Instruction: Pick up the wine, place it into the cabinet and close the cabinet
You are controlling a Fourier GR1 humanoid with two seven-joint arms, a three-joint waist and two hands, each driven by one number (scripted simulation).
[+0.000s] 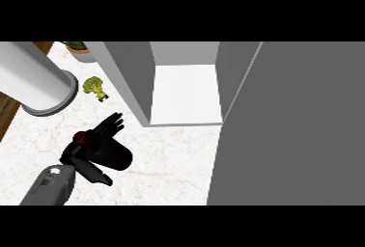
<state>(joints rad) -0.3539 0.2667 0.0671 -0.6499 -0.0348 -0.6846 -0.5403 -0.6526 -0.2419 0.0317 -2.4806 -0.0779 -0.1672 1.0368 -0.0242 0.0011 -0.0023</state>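
Observation:
The wine bottle (108,154) is dark with a reddish cap and stands on the white marble counter (164,164) at the lower left. My left hand (75,153) is open round it, fingers (110,123) on its far side and thumb (98,176) on its near side, hiding part of the bottle. Up and to the right of the bottle, the grey cabinet (130,72) stands open, showing its white floor (184,94). The cabinet door (292,125) is swung wide and fills the right side of the view. My right hand does not show.
A large white cylinder on a grey base (35,82) stands at the upper left. A broccoli floret (94,88) lies beside it, and a potted plant (78,48) sits at the back. The counter's wooden edge (6,116) runs along the left.

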